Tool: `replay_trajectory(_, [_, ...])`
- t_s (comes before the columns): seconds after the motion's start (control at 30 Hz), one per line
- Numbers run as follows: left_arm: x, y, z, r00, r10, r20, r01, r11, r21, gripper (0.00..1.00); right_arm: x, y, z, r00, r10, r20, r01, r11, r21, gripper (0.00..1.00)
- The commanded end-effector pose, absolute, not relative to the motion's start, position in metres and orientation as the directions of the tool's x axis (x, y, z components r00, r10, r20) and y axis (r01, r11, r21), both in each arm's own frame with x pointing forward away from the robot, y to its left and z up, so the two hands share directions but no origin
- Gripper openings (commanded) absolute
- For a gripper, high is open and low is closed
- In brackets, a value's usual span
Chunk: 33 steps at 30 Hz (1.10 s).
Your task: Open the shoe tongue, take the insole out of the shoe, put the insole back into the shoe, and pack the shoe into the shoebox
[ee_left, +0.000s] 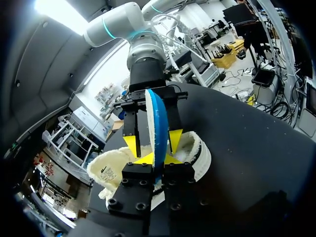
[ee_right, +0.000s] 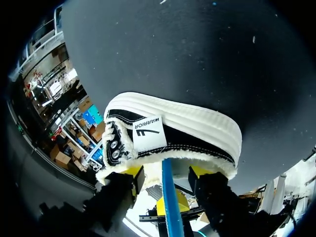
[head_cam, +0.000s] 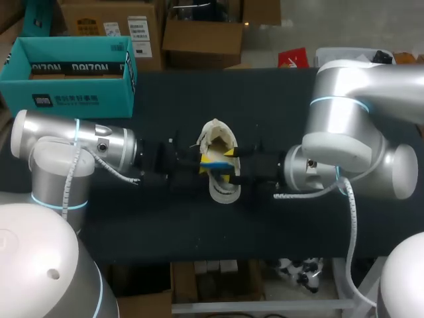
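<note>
In the middle of the black bench (head_cam: pixel 265 225) lies a white fleece-lined shoe (head_cam: pixel 222 189) with black sides and a thick white sole. The two arms come to it from opposite sides, and their tools meet just over its opening.

The thin blue insole (head_cam: pixel 211 161) stands on its edge above the opening of the shoe (ee_left: pixel 195 150), between the two tools. The left tool (head_cam: pixel 199 164) has hold of it. In the left wrist view its two yellow-tipped fingers (ee_left: pixel 144 159) are pressed close on both faces of the insole (ee_left: pixel 158 118), with almost no gap between them. The right tool (head_cam: pixel 233 155) is spread wide. In the right wrist view its two yellow fingertips (ee_right: pixel 131 173) stand well apart at the fleece collar of the shoe (ee_right: pixel 173 128). The edge of the insole (ee_right: pixel 169 197) runs through the gap between them without touching either one.

The left wrist view shows the same thing from the other side: the right tool (ee_left: pixel 153 139) faces the left tool (ee_left: pixel 158 159), with one finger on each side of the blue sheet and both apart from it.

The teal cardboard shoebox (head_cam: pixel 66 99) stands open at the far left corner of the bench, well apart from the shoe.
</note>
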<state>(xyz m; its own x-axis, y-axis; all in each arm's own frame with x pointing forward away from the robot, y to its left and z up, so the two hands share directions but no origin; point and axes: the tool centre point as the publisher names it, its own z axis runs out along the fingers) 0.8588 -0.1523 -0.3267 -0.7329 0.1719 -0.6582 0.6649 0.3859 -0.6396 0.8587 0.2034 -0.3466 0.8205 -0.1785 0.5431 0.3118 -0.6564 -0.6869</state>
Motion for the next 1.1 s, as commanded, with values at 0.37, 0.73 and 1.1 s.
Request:
replay_trajectory(0.37, [0.859, -0.153, -0.330, -0.732, 0.164, -0.661, 0.666, 0.377, -0.644, 0.00, 0.838, 0.214, -0.327, 0.802, -0.171, 0.573, 0.328, -0.675, -0.660, 0.34])
replay_trajectory(0.73, [0.859, -0.159, -0.332, -0.736, 0.167, -0.656, 0.662, 0.377, -0.647, 0.00, 0.838, 0.214, -0.329, 0.804, -0.168, 0.570, 0.332, -0.669, -0.665, 0.13])
replay_trajectory(1.1, [0.867, -0.167, -0.334, -0.739, 0.172, -0.651, 0.657, 0.395, -0.642, 0.00, 0.848, 0.214, -0.332, 0.801, -0.152, 0.580, 0.339, -0.683, -0.647, 0.00])
